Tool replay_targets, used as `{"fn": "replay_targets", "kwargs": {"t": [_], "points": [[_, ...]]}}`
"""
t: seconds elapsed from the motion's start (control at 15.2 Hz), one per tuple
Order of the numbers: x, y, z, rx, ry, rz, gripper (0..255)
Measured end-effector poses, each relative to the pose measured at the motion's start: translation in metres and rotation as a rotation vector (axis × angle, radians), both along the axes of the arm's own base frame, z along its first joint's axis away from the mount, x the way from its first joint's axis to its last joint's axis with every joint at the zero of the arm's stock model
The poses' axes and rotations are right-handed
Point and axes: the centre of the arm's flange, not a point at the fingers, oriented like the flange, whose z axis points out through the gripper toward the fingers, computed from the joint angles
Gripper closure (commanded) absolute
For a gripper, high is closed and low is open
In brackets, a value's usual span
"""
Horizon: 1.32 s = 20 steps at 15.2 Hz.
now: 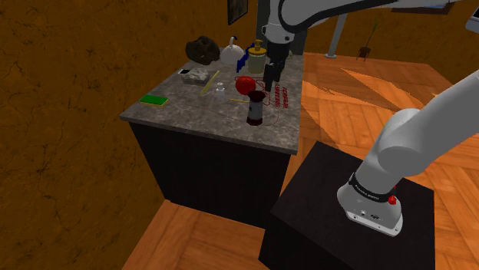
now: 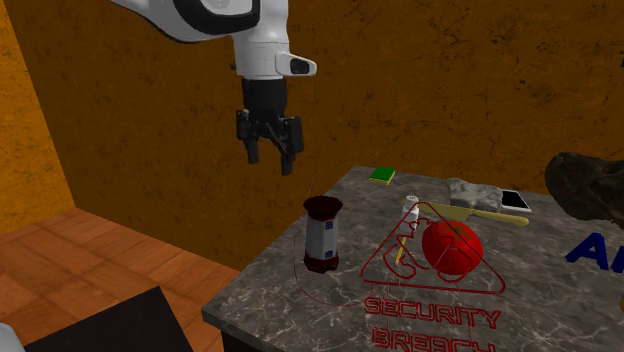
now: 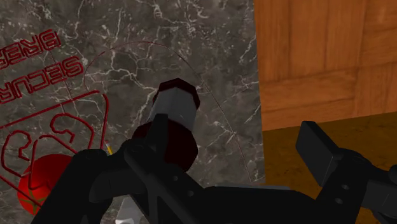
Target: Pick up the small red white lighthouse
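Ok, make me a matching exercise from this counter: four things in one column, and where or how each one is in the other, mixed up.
1 lighthouse
2 red ball
3 green block
4 gripper

A open, in the air above the counter
B inside the red triangle marking
C flat at the counter's corner
D upright near the counter's edge

Pairs: 1-D, 2-B, 3-C, 4-A

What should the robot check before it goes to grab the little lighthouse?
1. Lighthouse stands upright on the counter: ok.
2. Gripper open and empty: ok.
3. Gripper lined up over the lighthouse: not ok, it hangs high and off to one side.
4. Red ball apart from the lighthouse: ok.
5. Lighthouse far enough from the counter's edge: cannot tell.
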Motion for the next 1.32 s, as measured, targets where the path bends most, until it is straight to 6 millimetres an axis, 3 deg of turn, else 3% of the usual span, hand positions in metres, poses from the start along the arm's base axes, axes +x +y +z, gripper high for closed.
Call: {"fn": "replay_targets", "kwargs": {"t": [0.2,0.73,1.25,1.32], "points": [[0.033,-0.006,-0.016,0.002,0.006,-0.007,0],[0.120,-0.043,-0.062,0.006,0.021,-0.025,0],[0.130,-0.045,-0.105,0.006,0.022,-0.026,0],[0.130,-0.045,-0.107,0.006,0.022,-0.027,255]]}}
